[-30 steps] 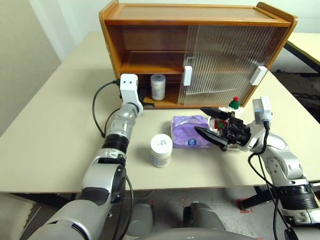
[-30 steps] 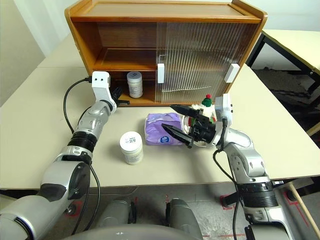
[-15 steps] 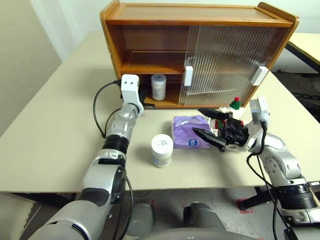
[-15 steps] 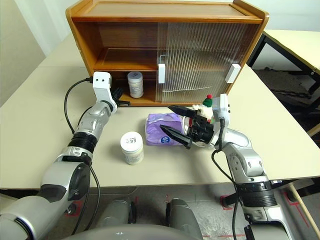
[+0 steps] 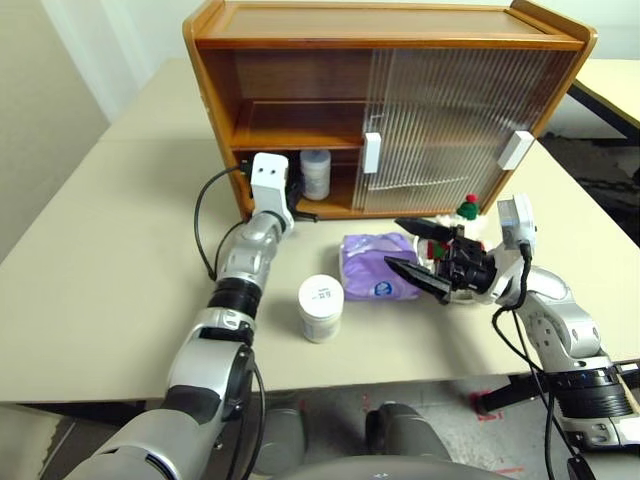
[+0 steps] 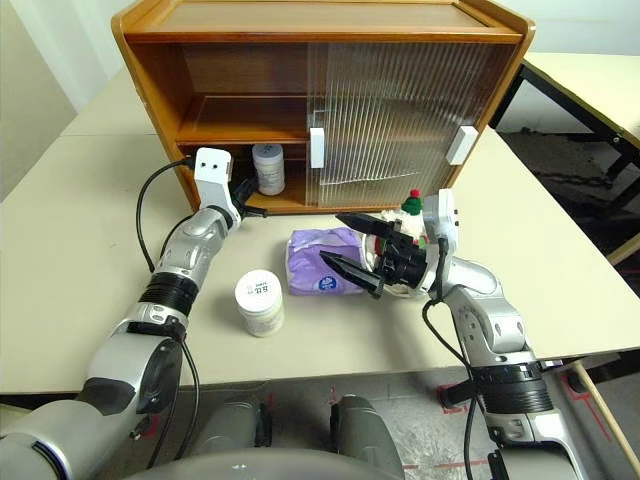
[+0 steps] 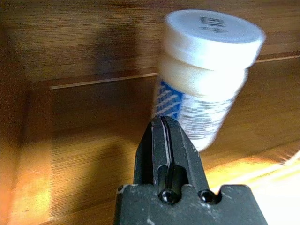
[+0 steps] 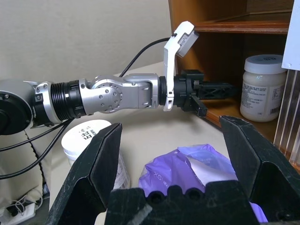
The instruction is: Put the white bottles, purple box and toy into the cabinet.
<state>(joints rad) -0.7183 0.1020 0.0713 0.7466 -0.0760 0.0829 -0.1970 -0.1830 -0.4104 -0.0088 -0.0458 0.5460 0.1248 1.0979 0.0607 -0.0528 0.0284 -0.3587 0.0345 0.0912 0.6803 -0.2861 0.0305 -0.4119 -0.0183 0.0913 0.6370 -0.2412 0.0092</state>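
Note:
The cabinet [image 5: 300, 40] stands at the back of the table with its left half open. One white bottle [image 5: 316, 173] stands inside on the bottom board. My left gripper [image 5: 300, 213] is shut and empty at that opening, pointing at this bottle [image 7: 206, 79] with a small gap between them. The other white bottle [image 5: 321, 307] stands on the table in front. Right of it lies the purple box [image 5: 377, 267]. My right gripper [image 5: 393, 243] is open just above the box's right end, holding nothing. The toy [image 5: 467, 210] peeks out behind that wrist.
The two ribbed sliding doors [image 5: 450, 120] cover the cabinet's right half, so only the left side is open. A black cable [image 5: 205, 215] loops from my left wrist over the table. Another table [image 5: 610, 85] stands at the far right.
The whole picture has shifted a little as the camera moved. The left arm has moved a little closer to the bottle in the cabinet and the right arm keeps its place, the left gripper still shut and the right still open.

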